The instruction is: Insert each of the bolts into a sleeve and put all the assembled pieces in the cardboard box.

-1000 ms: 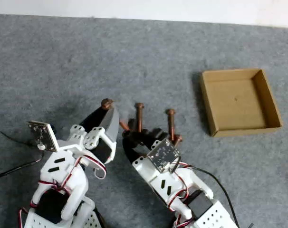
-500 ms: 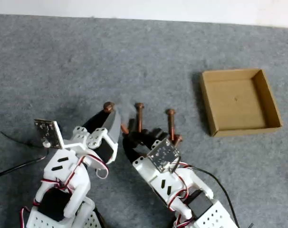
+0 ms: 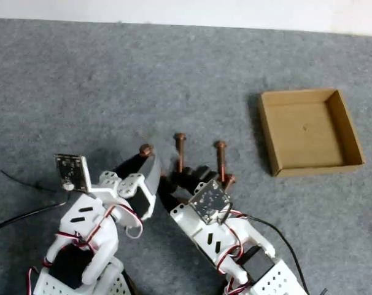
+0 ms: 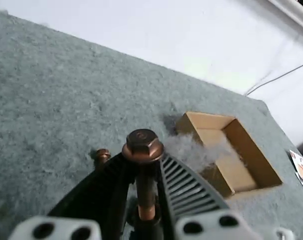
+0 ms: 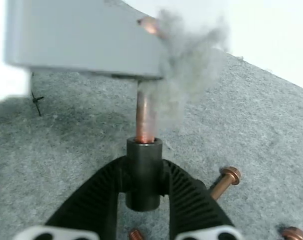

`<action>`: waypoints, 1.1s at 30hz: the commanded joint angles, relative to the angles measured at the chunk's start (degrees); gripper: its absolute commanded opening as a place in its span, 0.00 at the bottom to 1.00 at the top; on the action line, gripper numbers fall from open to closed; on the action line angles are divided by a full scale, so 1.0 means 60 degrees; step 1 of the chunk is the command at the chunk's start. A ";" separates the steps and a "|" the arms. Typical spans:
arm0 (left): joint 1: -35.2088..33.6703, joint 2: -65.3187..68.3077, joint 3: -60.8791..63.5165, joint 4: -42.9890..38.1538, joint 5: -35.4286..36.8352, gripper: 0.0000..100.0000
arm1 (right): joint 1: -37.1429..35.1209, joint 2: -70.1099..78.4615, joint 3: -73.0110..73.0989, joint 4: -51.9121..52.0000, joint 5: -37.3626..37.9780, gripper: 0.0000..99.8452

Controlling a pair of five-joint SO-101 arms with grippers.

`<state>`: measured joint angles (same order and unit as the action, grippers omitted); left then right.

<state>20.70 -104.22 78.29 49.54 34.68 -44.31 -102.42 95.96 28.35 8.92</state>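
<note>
Sitting off to the arms' right, cardboard box [image 3: 306,132] shows bare bottom. Left gripper [image 4: 141,170] jaws pinch a bolt [image 4: 143,145]; right gripper [image 5: 143,187] jaws pinch black sleeve [image 5: 143,160]. Right wrist view: bolt shank meets sleeve mouth. High view: loose bolts [image 3: 180,150] on worktop [image 3: 81,74].
</note>
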 commanded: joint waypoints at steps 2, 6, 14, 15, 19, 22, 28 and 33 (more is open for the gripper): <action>0.1004 -0.0095 -0.0139 0.0718 -0.0293 0.00 | 0.0227 -0.0139 0.1223 -0.0198 -0.0073 0.00; 0.1194 -0.0095 0.0066 0.0835 -0.0762 0.01 | 0.0227 -0.0139 0.1223 -0.0198 -0.0073 0.00; 0.1194 -0.0095 0.0857 0.0381 -0.0733 0.23 | 0.0227 -0.0154 0.1223 -0.0198 -0.0073 0.00; 0.1194 -0.0095 0.0960 0.0381 -0.0718 0.29 | 0.0227 -0.0154 0.1223 -0.0198 -0.0073 0.00; 0.1179 -0.0095 0.1165 0.0381 -0.0703 0.49 | 0.0227 -0.0154 0.1223 -0.0198 -0.0073 0.00; 0.0564 -0.0095 0.0886 0.0381 -0.0044 0.52 | 0.0227 -0.0154 0.1223 -0.0198 -0.0073 0.00; -0.1179 -0.0095 0.0344 0.0381 0.0982 0.48 | 0.0242 -0.0154 0.1223 -0.0198 -0.0073 0.00; -0.2073 -0.0095 0.0374 0.0381 0.0982 0.44 | 0.0696 -0.0154 0.1223 -0.0271 -0.0073 0.00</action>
<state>11.82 -103.87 83.21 52.62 39.96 -42.99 -102.42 95.96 28.44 8.75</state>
